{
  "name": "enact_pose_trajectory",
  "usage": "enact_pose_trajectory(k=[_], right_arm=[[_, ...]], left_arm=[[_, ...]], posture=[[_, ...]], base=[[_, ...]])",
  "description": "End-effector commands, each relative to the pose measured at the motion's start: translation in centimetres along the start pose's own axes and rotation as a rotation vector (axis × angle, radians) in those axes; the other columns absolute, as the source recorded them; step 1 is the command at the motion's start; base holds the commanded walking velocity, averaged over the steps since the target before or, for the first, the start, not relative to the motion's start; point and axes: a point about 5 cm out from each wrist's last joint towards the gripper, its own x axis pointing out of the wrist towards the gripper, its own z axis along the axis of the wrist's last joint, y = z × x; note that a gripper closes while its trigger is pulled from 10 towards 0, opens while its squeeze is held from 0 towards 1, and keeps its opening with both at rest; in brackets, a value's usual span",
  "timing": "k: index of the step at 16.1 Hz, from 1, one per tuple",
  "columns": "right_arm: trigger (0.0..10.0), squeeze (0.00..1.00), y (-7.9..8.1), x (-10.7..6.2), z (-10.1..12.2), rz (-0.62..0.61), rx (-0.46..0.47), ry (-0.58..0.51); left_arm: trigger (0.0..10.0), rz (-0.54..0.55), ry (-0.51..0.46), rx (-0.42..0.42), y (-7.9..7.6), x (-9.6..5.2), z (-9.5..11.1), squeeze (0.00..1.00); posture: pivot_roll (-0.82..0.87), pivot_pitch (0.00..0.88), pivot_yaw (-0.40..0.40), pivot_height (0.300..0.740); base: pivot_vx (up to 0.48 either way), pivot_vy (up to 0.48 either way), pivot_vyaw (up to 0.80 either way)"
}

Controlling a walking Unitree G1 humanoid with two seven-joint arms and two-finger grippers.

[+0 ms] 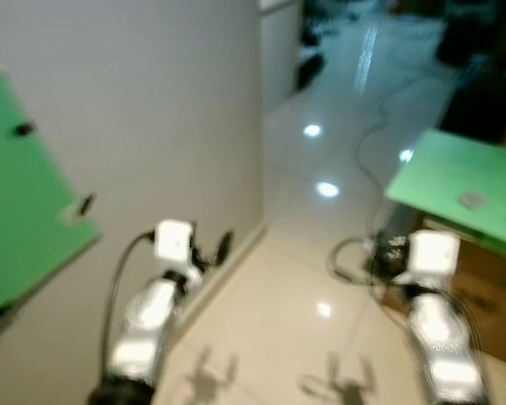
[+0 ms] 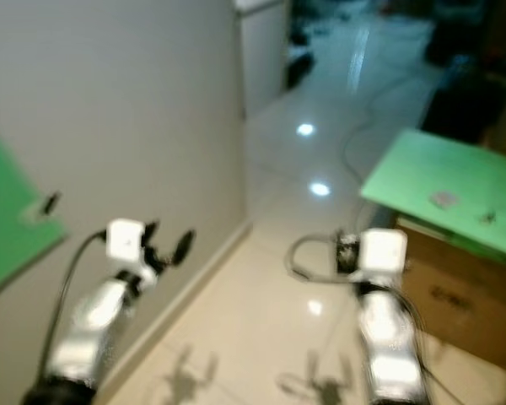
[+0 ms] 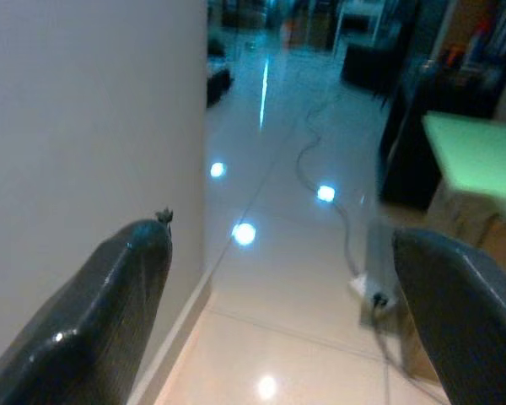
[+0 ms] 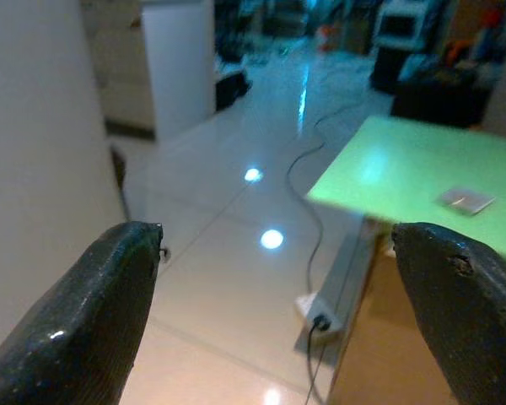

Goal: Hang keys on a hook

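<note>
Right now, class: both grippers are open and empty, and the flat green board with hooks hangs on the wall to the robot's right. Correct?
One slip: the flat green board with hooks hangs on the wall to the robot's left, as the left eye view shows. The left gripper and right gripper are indeed open and empty.

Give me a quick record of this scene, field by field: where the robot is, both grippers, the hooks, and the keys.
Place: glossy tiled floor beside a pale wall
Left gripper: open, empty, near the wall
Right gripper: open, empty, facing a green-topped table
Hooks: small dark hooks on a green wall panel
Keys: too blurred to pick out
Table item: small grey flat object
</note>
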Motion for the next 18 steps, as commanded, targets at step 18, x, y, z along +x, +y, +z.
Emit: enact_pose_trajectory(k=[18], right_arm=[[10.0,0.0,0.8,0.6,0.2,0.174,-0.062,0.058]], left_arm=[[10.0,0.072,0.02,0.015,-0.7,-2.8,-1.2,0.0]], posture=[[-0.14,0.0,-0.043,0.74]], base=[[0.0,-0.216,-0.63]])
